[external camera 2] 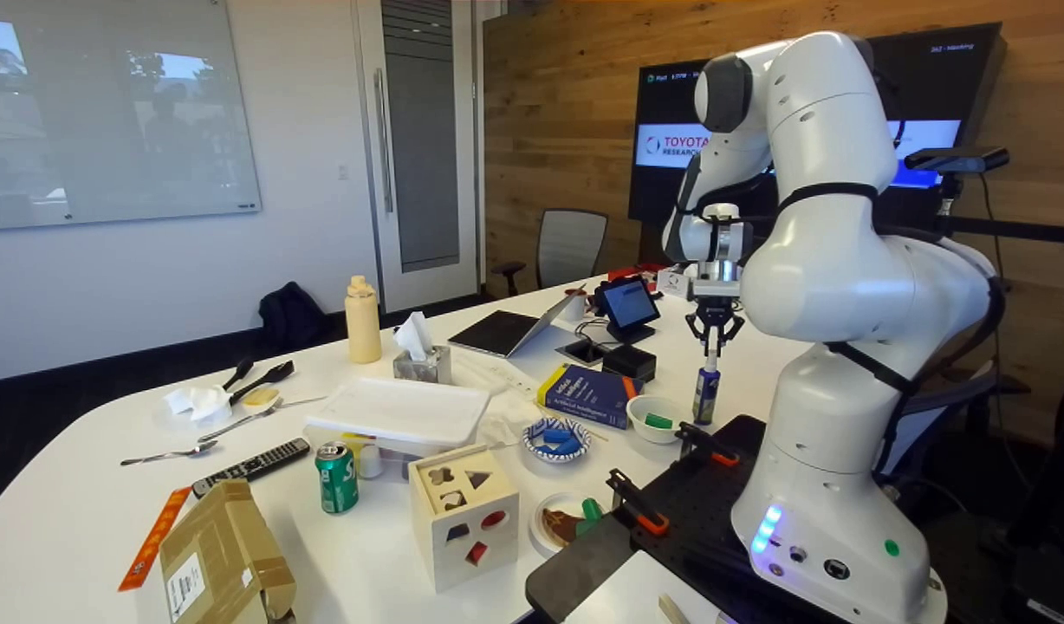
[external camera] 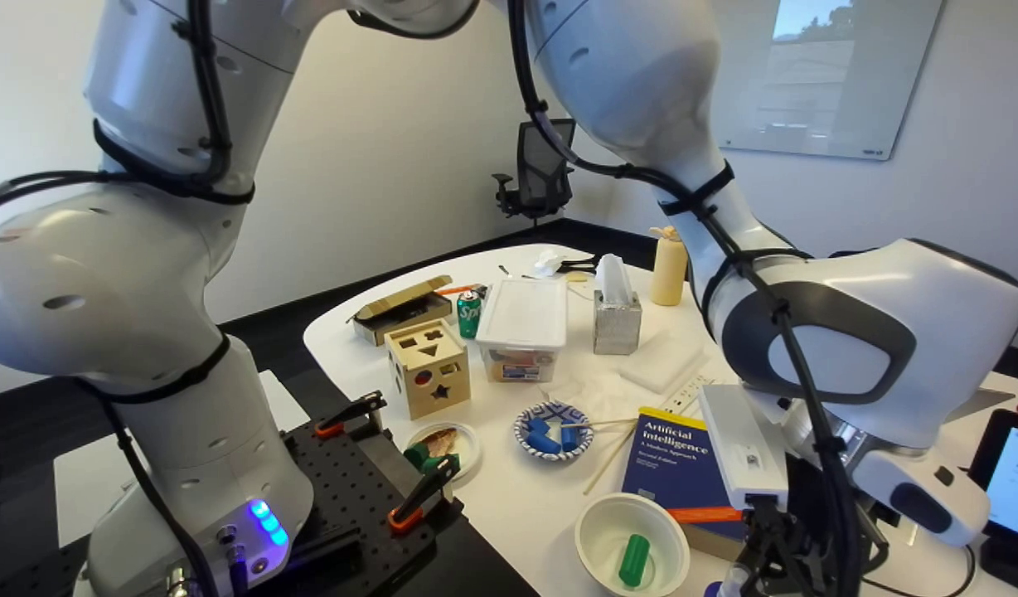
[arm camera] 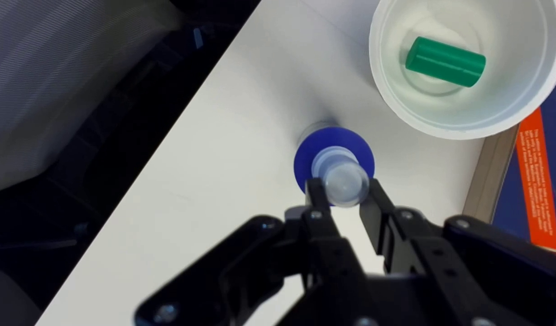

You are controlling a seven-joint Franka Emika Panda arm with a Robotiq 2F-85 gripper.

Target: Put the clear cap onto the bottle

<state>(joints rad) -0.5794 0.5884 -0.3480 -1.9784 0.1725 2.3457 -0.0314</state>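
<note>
Green cylinder (arm camera: 445, 62) in white bowl (arm camera: 509, 90) near bottle (external camera 2: 706, 395)

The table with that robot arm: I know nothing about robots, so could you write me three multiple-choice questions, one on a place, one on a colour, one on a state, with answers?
1. In the wrist view, where is the green cylinder relative to the white bowl?
A) Beside it
B) Inside it
C) Under it

2. What colour are the blocks in the patterned bowl?
A) Red
B) Yellow
C) Blue

3. What is the tool doing with the clear cap?
A) Gripping it
B) Hanging wide open away from it
C) Nothing, shut with empty tips

1: B, the white bowl's floor shows all round it.
2: C, both exterior views show them plainly blue.
3: A, in the wrist view its tips close on opposite sides of the cap.
</note>
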